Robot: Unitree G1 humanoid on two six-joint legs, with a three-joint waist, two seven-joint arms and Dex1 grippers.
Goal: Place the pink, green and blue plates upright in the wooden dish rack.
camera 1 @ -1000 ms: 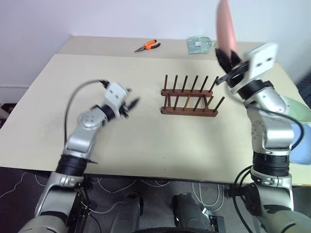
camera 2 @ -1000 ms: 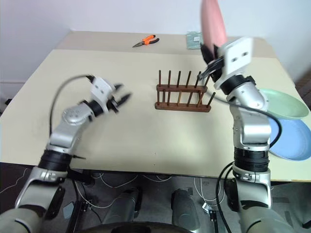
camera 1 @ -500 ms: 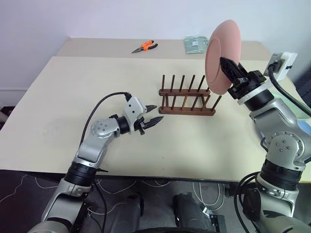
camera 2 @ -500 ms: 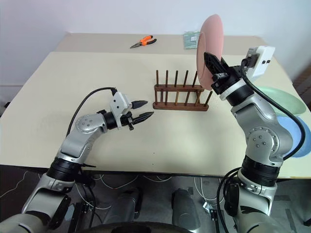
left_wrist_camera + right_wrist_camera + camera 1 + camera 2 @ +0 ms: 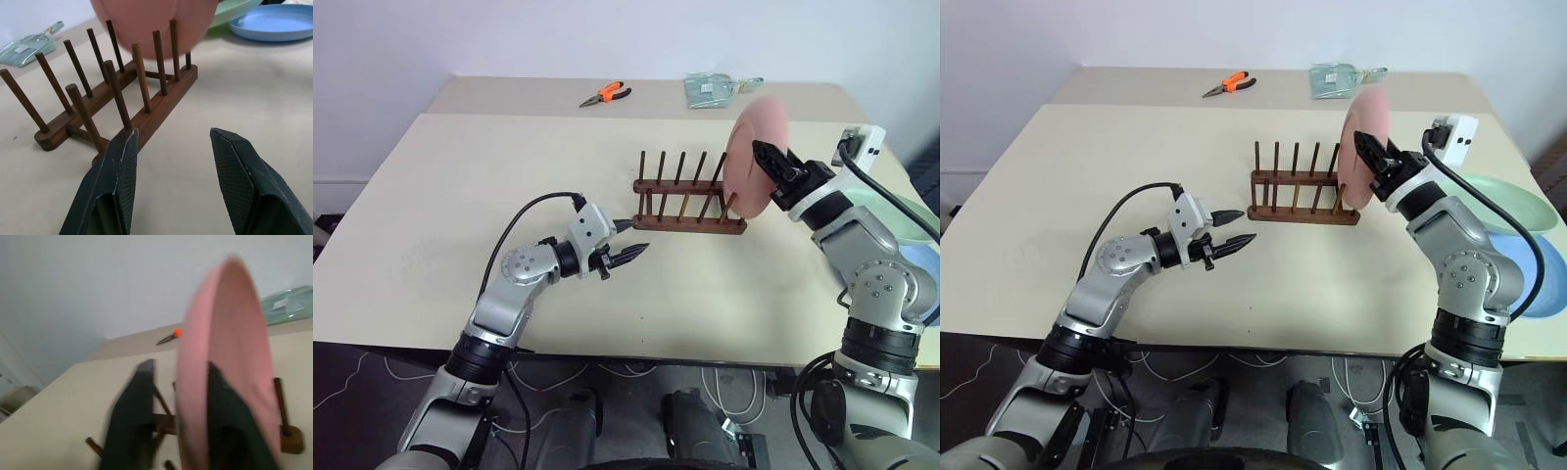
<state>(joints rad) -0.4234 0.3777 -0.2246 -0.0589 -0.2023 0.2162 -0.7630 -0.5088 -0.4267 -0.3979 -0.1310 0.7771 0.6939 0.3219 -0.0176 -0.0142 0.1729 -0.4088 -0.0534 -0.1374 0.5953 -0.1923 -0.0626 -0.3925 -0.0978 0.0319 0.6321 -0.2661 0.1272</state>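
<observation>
Sinking plate: pink plate (image 5: 1367, 147) has come down from high above the table into the end slot of the wooden dish rack (image 5: 688, 204), so 1 of 3 looks nearly placed.
Right gripper (image 5: 178, 382): its fingers (image 5: 132, 416) have just parted, straddling the plate's rim loosely.
Left gripper (image 5: 173, 161): fingers apart, empty, rack just ahead of its tips.
Look: plate upright, plain, salmon, matte.

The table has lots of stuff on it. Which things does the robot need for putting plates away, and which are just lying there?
Needed:
pink plate
green plate
blue plate
rack

Just lying there:
orange pliers
clear packet
</observation>
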